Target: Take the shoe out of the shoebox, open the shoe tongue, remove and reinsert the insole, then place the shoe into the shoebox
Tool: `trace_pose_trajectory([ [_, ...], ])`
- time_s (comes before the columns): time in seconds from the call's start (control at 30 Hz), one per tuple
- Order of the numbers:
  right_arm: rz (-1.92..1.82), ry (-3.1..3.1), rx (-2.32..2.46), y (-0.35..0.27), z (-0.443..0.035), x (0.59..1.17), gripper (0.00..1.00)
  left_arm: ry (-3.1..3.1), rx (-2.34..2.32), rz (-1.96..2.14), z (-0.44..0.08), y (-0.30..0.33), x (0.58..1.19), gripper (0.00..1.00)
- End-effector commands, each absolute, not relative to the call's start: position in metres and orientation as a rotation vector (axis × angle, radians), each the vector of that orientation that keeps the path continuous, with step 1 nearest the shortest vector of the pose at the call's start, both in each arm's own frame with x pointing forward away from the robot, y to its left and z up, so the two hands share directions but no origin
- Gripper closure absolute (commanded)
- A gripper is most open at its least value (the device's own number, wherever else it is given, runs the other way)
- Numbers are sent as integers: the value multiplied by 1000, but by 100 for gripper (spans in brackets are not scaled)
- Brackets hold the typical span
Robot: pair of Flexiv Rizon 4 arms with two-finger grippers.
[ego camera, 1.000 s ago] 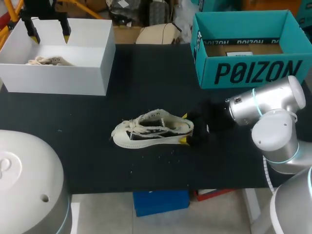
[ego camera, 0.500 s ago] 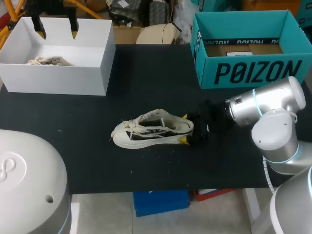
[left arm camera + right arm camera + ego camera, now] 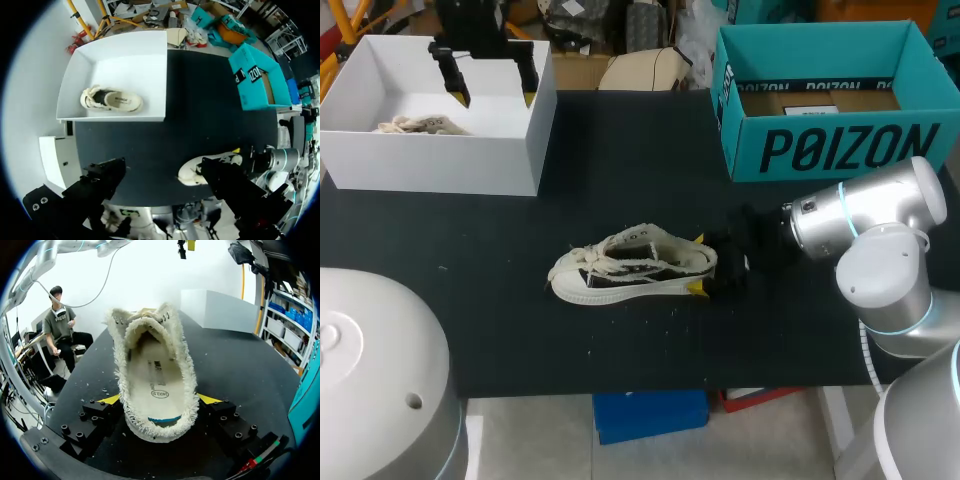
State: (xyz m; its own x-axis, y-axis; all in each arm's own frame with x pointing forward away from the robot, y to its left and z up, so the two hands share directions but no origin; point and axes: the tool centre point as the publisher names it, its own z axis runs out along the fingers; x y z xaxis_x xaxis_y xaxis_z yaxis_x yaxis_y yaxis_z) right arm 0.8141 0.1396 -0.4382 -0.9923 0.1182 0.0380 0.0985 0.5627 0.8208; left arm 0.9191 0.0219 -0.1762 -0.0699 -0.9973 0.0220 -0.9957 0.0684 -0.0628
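Left gripper (image 3: 495, 92) shifted toward 3 o'clock above white cardboard shoebox (image 3: 440, 160); jaws spread, empty.
Cream canvas shoe (image 3: 620, 268) is out, heel pinched by right gripper (image 3: 697, 263); tongue, insole, reboxing judged outstanding.

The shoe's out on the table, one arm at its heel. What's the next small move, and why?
Probably bring the left jaws over to the shoe to lift its tongue. The right jaws grip its heel from both sides, steadying it, while the left jaws hang open over the white box.
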Motion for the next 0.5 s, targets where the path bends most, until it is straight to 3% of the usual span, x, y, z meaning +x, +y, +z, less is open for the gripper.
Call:
trace_pose_trajectory([
  [0.03,1442,2759,194,142,-442,816,100,2255,-2049,-114,-179,-9,898,0],
  [0.5,1442,2759,194,142,-442,816,100,2255,-2049,-114,-179,-9,898,0],
])
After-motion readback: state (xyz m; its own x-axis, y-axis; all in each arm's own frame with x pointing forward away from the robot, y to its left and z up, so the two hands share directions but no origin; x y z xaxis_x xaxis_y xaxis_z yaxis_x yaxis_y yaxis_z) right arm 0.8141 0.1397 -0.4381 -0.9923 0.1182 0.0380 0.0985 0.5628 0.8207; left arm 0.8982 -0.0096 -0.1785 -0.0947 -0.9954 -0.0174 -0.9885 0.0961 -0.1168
